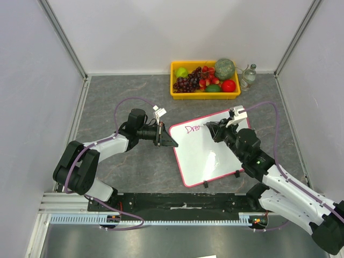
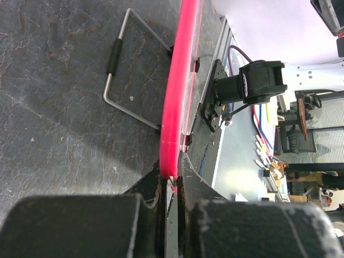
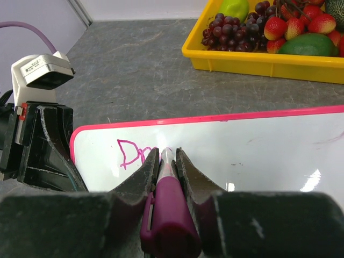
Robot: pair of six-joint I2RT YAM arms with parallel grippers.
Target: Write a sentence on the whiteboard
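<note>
1. Both my grippers are closed on something in the overhead view. The right gripper (image 1: 216,130) pinches a marker (image 1: 210,129) over the far edge of the whiteboard (image 1: 215,161), and the left gripper (image 1: 171,141) clamps the board's left rim. The board lies askew on the table (image 1: 134,172), nearer me than the yellow tray (image 1: 177,95) of fruit. The sentence (image 1: 192,128) is only begun, with a few magenta letters by the far-left corner
2. From my left wrist, the left gripper (image 2: 172,180) shows its jaws almost together, with the whiteboard (image 2: 180,80) rim squeezed between them. I judge this hold is there so the board cannot slide under the pen's push. A wire stand (image 2: 115,59) reaches out from the rim over the table (image 2: 54,118)
3. From my right wrist, the right gripper (image 3: 167,157) has only a narrow gap, filled by the marker (image 3: 166,209). The tip pokes out past the fingertips at the whiteboard (image 3: 258,145), just right of the sentence (image 3: 131,153), which reads "Dre" so far. Whether the nib touches, I cannot tell. I reckon the pen sits lengthwise so the nib meets the board first, with most words not yet written
</note>
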